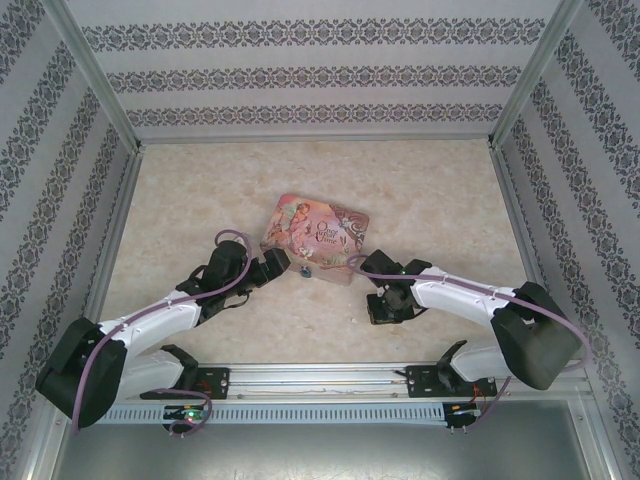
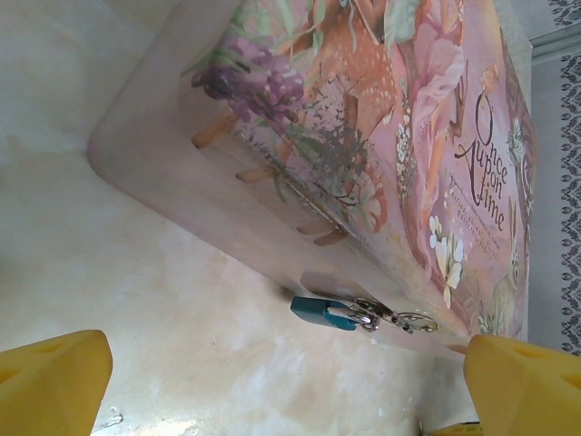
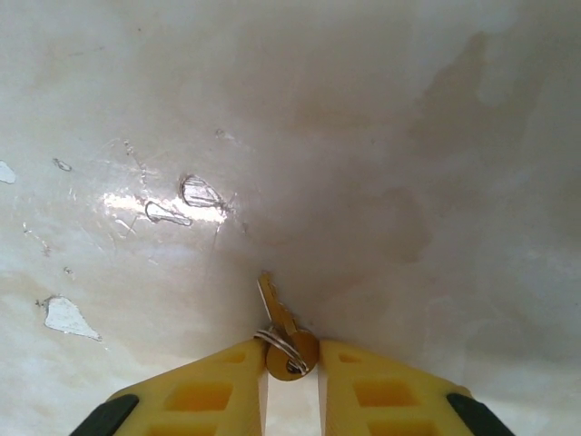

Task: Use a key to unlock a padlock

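The right gripper's (image 3: 290,386) yellow fingers (image 3: 209,395) pinch the bow of a small brass-coloured key (image 3: 277,318), its blade pointing over the pale table (image 3: 408,136). The left gripper (image 2: 286,374), spread wide and holding nothing, faces the tiny blue padlock (image 2: 320,312) clasped to the pink illustrated tin (image 2: 390,136). The key is secured; insertion and turning remain. The overhead view adds that key and padlock lie apart.

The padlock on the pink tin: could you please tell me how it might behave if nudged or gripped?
The padlock is linked to the clasp by its shackle, so it would probably swivel rather than hold still. Its blue body looks small and smooth, so the jaws may slip off it. Being tethered to the pink tin, it likely cannot slide far.
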Robot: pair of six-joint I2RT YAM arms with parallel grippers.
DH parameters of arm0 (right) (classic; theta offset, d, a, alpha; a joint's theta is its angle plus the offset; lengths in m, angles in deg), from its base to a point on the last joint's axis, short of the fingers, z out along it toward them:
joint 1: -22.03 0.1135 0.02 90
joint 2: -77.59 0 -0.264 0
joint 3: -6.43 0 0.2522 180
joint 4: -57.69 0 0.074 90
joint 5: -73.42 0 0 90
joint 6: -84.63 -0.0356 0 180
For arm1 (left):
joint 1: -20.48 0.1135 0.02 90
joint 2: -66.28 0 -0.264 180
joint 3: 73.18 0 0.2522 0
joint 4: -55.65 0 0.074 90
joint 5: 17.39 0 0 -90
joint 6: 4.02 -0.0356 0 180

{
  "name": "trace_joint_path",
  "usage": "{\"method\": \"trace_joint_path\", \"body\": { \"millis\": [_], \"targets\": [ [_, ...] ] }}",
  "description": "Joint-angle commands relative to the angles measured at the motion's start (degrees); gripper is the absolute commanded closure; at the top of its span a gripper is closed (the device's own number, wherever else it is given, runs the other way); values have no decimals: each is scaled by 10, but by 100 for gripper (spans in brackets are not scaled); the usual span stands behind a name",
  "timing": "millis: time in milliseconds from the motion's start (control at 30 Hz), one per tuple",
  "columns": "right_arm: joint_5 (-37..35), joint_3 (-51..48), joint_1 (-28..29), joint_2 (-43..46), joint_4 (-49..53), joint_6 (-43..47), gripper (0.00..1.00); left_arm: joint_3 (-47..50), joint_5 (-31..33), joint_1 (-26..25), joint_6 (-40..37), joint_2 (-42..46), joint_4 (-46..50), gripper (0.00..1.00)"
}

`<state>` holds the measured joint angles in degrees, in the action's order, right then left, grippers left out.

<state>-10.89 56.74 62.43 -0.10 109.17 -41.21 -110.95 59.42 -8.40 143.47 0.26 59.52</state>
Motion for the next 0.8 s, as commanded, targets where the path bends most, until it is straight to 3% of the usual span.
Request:
{"method": "trace_joint_path", "body": {
  "millis": [0,367,567,767],
  "targets": [
    [-16,6,9,-8,-11,6,84,-20,8,-10,2,-1,-17,1],
    [-40,20,7,29,10,30,100,-45,37,-9,-46,50,44,1],
    [-42,36,5,58,11,63,100,-63,43,-9,-57,80,77,1],
    [-15,50,1,135,-56,133,100,-113,1,-9,-85,99,101,1]
  ]
}}
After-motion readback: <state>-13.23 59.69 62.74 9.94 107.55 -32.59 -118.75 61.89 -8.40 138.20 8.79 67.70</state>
